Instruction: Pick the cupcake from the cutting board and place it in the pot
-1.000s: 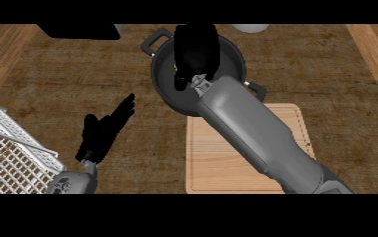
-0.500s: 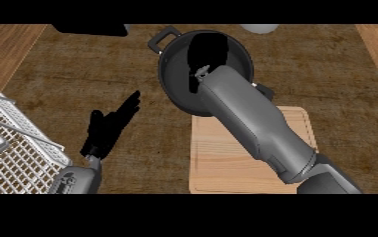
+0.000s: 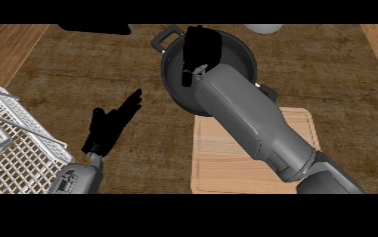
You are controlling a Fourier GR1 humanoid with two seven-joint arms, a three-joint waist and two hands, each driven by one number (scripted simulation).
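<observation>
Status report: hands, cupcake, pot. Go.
Right robot hand over the pot, fingers unreadable. Left robot hand open, resting at lower left. Cupcake not visible; cutting board shows none. Nothing in the way.

My counter (image 3: 88, 76) is a dark brown, rough woven-looking surface filling most of what I see. A lighter wood strip (image 3: 18, 43) runs along its left edge, another sliver at top right. A white wire rack (image 3: 26, 146) sits at lower left. Something black (image 3: 96, 28) is up top, something pale (image 3: 262, 28) too.
</observation>
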